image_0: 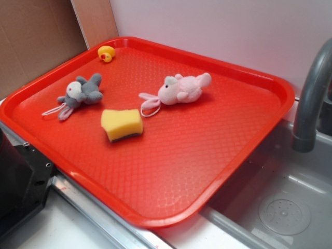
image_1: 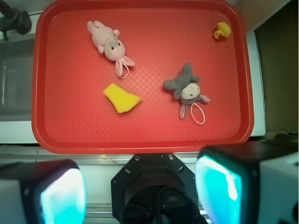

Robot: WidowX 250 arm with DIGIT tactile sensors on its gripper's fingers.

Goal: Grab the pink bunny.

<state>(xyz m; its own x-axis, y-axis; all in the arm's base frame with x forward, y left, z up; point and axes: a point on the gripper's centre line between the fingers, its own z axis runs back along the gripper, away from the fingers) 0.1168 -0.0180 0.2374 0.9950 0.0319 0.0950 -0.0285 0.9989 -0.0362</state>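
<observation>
large red plastic tray with a dimpled floor and raised rim (image_0: pixel 270 83) fills most of the exterior view; it sits partly over the grey sink basin (image_0: pixel 290 207), probably to give one flat, contained work surface; the rim should keep loose items from sliding off; grey curved faucet (image_0: pixel 311 104) stands at the tray's far right edge, clear of the toys.

gripper (image_1: pixel 140 193) shows only in the wrist view, low in the frame and outside the tray's near rim; its two fingers, with cyan-glowing pads (image_1: pixel 63 196), stand wide apart with nothing between them; judged as a high staging pose that keeps the whole tray in sight before any descent.

small pale pink fuzzy plush bunny with a whitish face (image_0: pixel 181 89) lies on its side in the far middle of the tray; long ears and a thin cord loop trail toward the sponge; it touches nothing else; the body is the bulkiest, most central part, so a closing pinch there looks safer than on the ears.

grey plush animal with a white face (image_0: pixel 83 93) lies well apart toward the left rim, similar in size and shape, a likely distractor; yellow rectangular sponge with a dark underside (image_0: pixel 122 124) rests just in front of the bunny's ears, near but not touching; small yellow rubber duck (image_0: pixel 106 53) sits in the far left corner.

task judged not yet begun: approach still to be made.
</observation>
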